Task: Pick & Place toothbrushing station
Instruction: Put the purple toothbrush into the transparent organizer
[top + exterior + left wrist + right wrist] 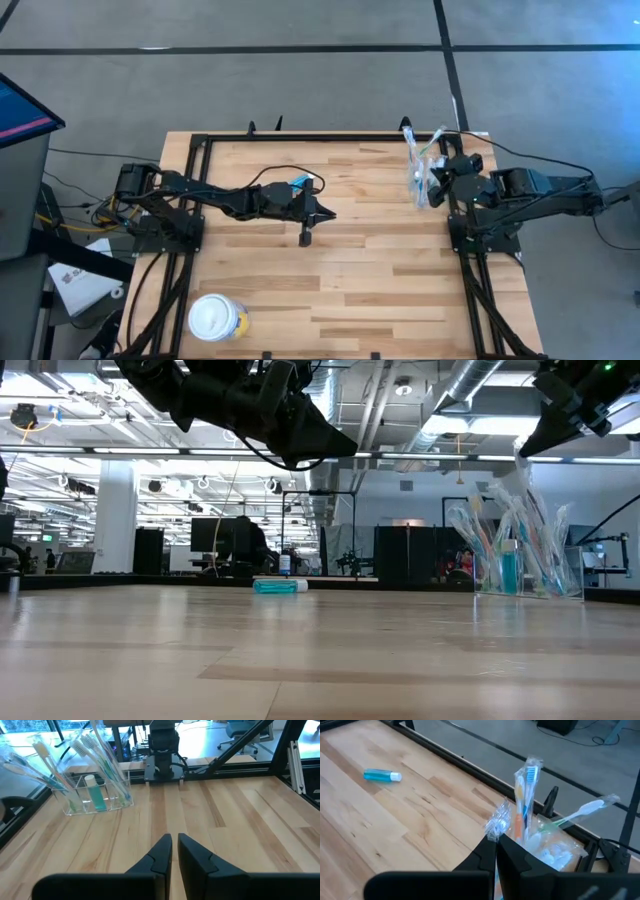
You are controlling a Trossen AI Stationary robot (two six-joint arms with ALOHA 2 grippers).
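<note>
At the far right of the light wooden table (360, 260), we see a clear rectangular holder with several compartments standing upright, close to the black frame rail (330, 137) along the far edge. It holds a splayed bunch of thin white, blue and pink toothbrushes (75, 755), many in crinkled clear wrappers, their heads fanning up and outward. Inside the same holder stands a teal tube with a white cap (94, 794), cap up.

A second small blue tube with a white cap (382, 775) lies on its side on the bare wood, well apart from the holder; in the high view we can only make it out as a patch of blue beside the left arm's wrist.

The left gripper (306, 237) hangs above the middle of the table with its dark fingers (162, 851) drawn almost together, a narrow slit between them and nothing in it. The right gripper (496, 851) sits right at the holder, above the brush heads, its fingers pressed together; we cannot tell whether they touch a wrapper.

A round yellow tub with a white lid (217, 319) stands near the table's front left, well apart from everything else. Between the left gripper and the holder the wood lies open, with only the right arm's black base (164, 750) behind it.

Off the table's left side we see a dark monitor (22, 120) and loose cables (70, 210) on the grey floor.
</note>
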